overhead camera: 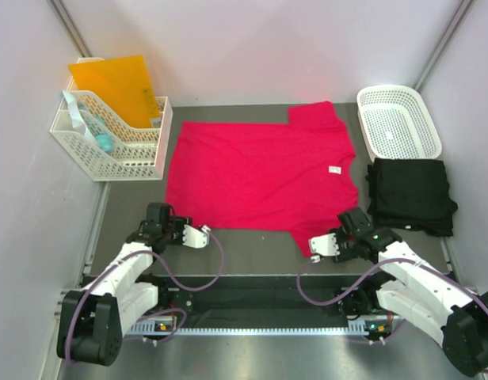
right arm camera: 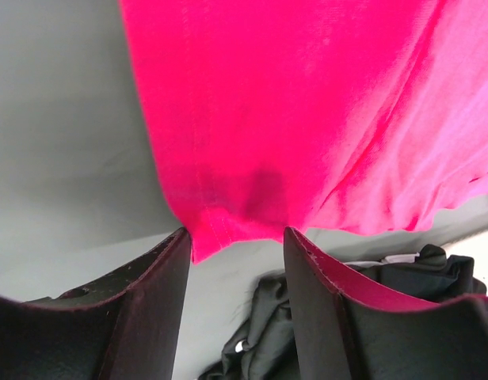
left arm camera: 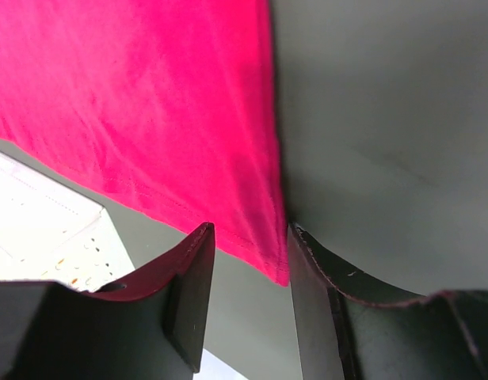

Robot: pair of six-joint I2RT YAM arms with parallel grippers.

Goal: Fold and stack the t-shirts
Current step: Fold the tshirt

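Note:
A bright pinkish-red t-shirt (overhead camera: 260, 170) lies spread flat on the grey table, its white neck label (overhead camera: 335, 169) toward the right. My left gripper (overhead camera: 198, 236) sits at the shirt's near left hem corner. In the left wrist view that corner (left arm camera: 277, 273) pokes between the tips of the open left gripper (left arm camera: 250, 231), close to the right finger. My right gripper (overhead camera: 317, 245) is at the near sleeve. Its jaws stand apart, and the sleeve's edge (right arm camera: 220, 226) lies just at the tips of the right gripper (right arm camera: 235, 233). A black t-shirt (overhead camera: 410, 194) lies folded at the right, and the right wrist view shows the black cloth (right arm camera: 268, 332) beyond the jaws.
A white lattice basket (overhead camera: 398, 119) stands at the back right, behind the black shirt. At the back left, a white file rack (overhead camera: 109, 146) holds an orange folder (overhead camera: 117, 79). Grey walls close in the table on both sides and at the back.

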